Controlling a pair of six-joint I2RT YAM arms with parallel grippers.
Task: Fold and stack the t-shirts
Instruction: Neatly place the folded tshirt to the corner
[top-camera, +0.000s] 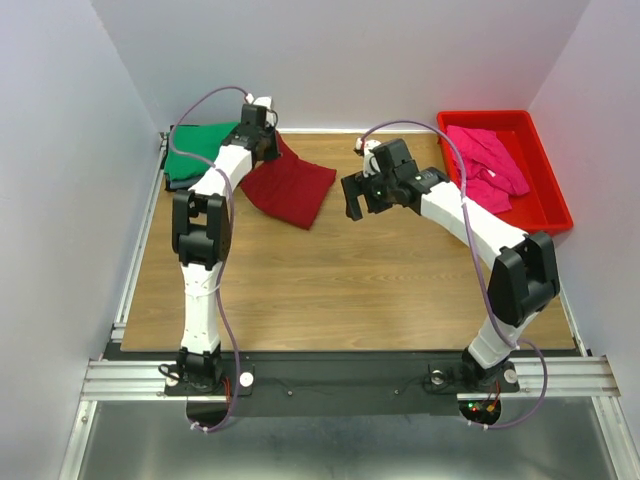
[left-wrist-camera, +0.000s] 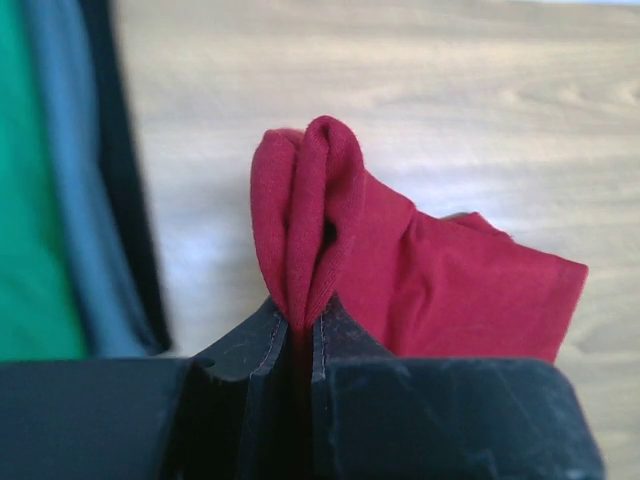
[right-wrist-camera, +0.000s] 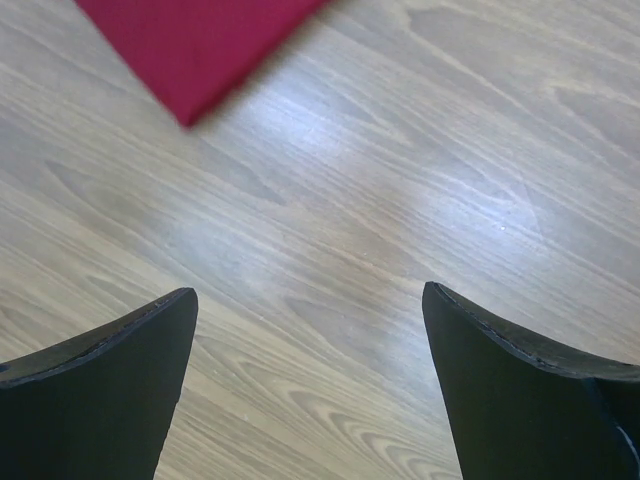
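Left hand (left-wrist-camera: 300, 325) pinches the bunched edge of the maroon tee (top-camera: 292, 187) near the worktop's far-left corner (green tee (top-camera: 200, 150) just leftward); right hand (top-camera: 356, 196) hangs released.

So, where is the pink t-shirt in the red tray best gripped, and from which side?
Probably pinch a raised fold near the middle of the pink t-shirt, coming down from above: it lies crumpled inside the red tray, whose walls would block a sideways approach.

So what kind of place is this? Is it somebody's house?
Most likely a robot test booth in a lab, not a house. Plain white walls box in a wooden table, the left arm and right arm are bolted to a metal rail, and a red tray holds a pink t-shirt.
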